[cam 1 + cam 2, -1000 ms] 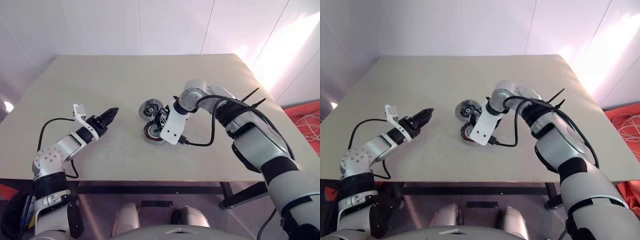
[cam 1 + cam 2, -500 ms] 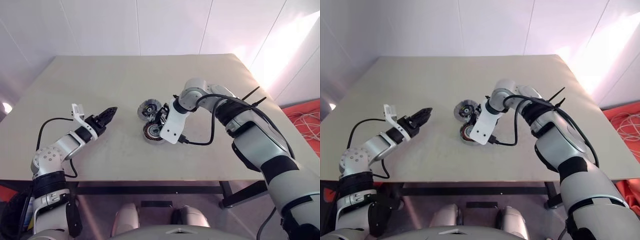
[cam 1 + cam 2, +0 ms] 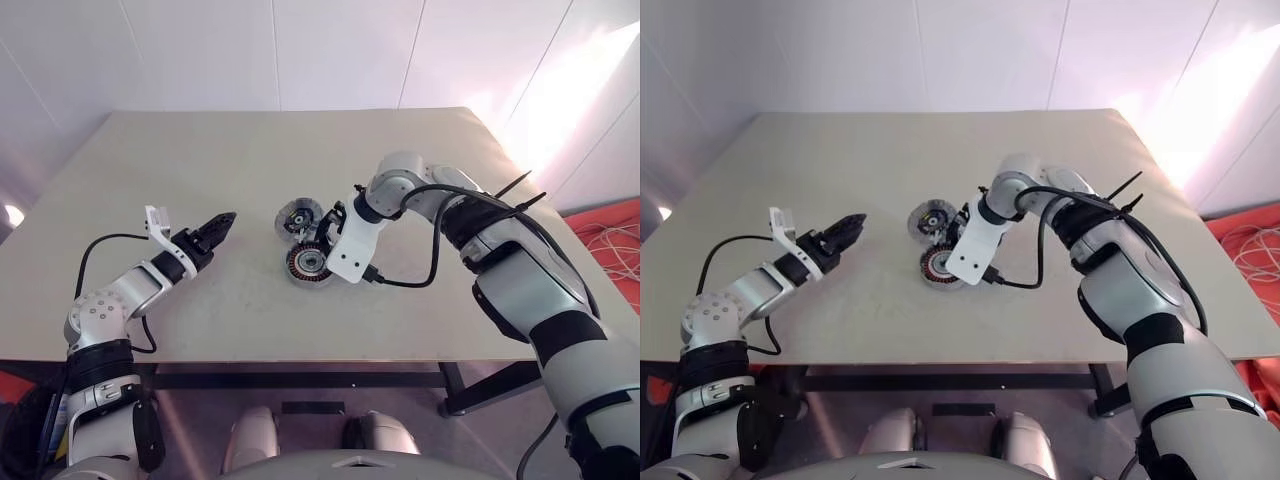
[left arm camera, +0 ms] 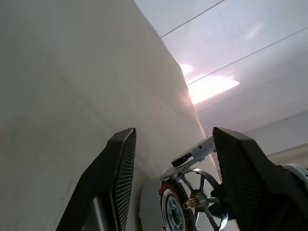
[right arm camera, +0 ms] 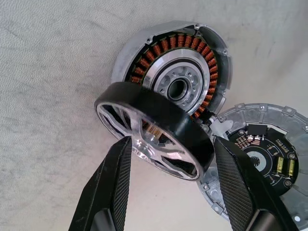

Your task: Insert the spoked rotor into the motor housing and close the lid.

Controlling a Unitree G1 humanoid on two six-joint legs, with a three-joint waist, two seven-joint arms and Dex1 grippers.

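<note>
The near edge of the pale beige square table (image 3: 250, 330) runs straight across the foreground, with a broad bare strip of tabletop behind it.

To the left, the left gripper (image 3: 224, 220) hangs level over the table and points right, towards the parts. In its wrist view its ribbed black fingers (image 4: 121, 163) stand wide apart with nothing between them. Open tabletop separates it from the parts.

Near the table's middle lies the motor housing (image 5: 217, 54), a shallow round grey metal case with a ring of copper-coloured windings around a silver hub. Touching its far edge is the lid (image 5: 274, 144), a flat round grey disc lying open, with a dark circuit board on the face that is up.

The right gripper (image 5: 171, 144) reaches down over the housing from the right. Its fingers are open just above the spoked rotor (image 5: 159, 113), a black-rimmed wheel with silver spokes. The rotor is tilted, overlapping one edge of the housing and not seated in it.

The head views hide the rotor behind the white wrist bracket (image 3: 345, 262). The left wrist view looks side-on through its spokes to a small centre shaft. A black cable (image 3: 420, 280) loops over the table just right of the housing.

Beyond the lid the tabletop is bare to its far edge, which meets a white panelled wall (image 3: 330, 50). Past the right edge lies red floor (image 3: 610, 225).
</note>
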